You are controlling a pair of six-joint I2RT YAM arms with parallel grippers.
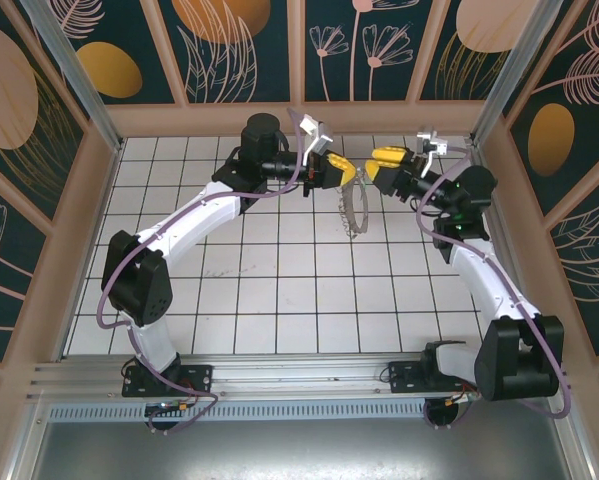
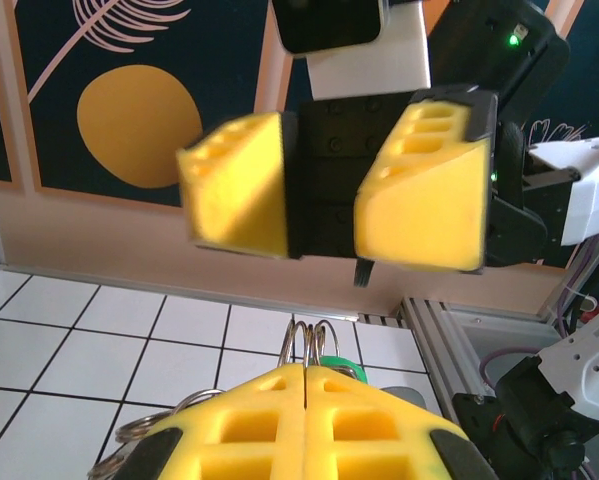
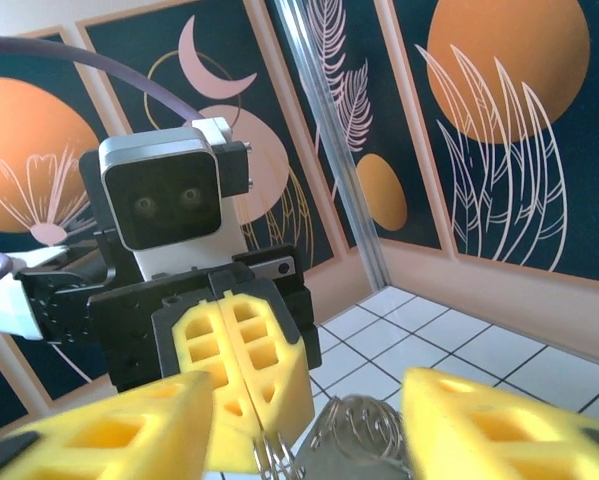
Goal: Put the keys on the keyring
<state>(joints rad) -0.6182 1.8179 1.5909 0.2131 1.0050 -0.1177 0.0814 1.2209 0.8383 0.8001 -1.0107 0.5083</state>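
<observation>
High over the back of the tiled floor, my left gripper [image 1: 341,172] is shut on the keyring [image 1: 357,208], a grey bumpy loop that hangs below the yellow fingers. In the left wrist view the ring's wire coils [image 2: 314,342] poke out between the closed fingers [image 2: 269,420], with the key's green head [image 2: 342,367] just behind them. My right gripper [image 1: 377,166] faces it a short way off, open and holding nothing. Its two yellow fingers [image 3: 499,430] stand short of the coils [image 3: 364,425], without touching them.
Peach walls with dark floral panels enclose the white tile floor [image 1: 279,290]. Aluminium posts stand at the back corners and frame rails [image 2: 449,330] run along the near edge. Both arms stretch from the near rail [image 1: 279,375] toward the back wall.
</observation>
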